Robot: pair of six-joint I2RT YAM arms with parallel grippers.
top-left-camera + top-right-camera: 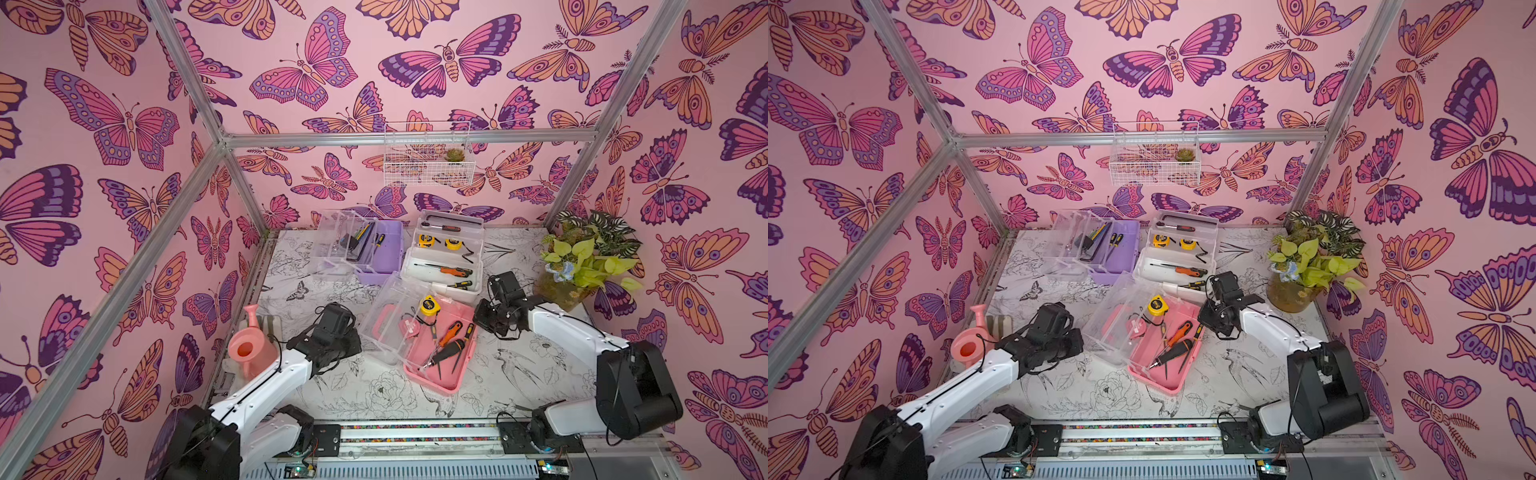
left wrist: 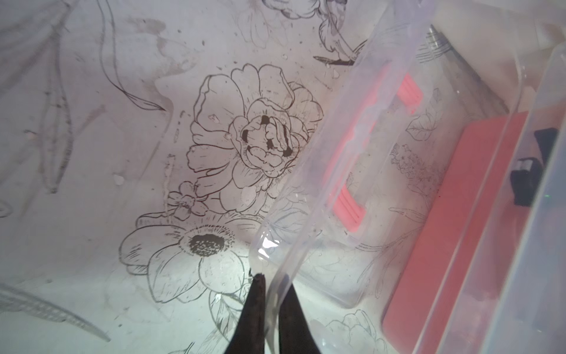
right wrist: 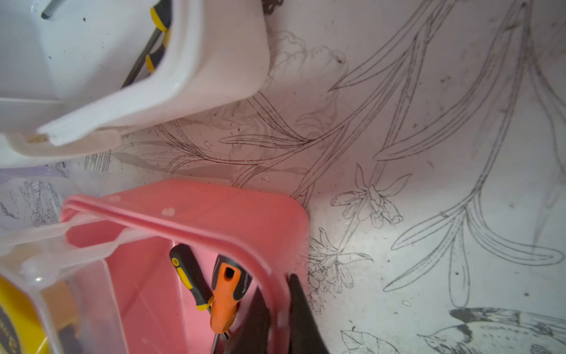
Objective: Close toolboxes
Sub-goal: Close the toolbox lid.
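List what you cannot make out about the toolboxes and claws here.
- Left claw: in both top views, tips hidden by its own black wrist.
- White toolbox: right wrist view, cut off by the frame edge; only a corner shows.
- Tape measure: right wrist view, cut off, blurred behind clear plastic.
- Purple toolbox: both top views, tools inside too small to name.
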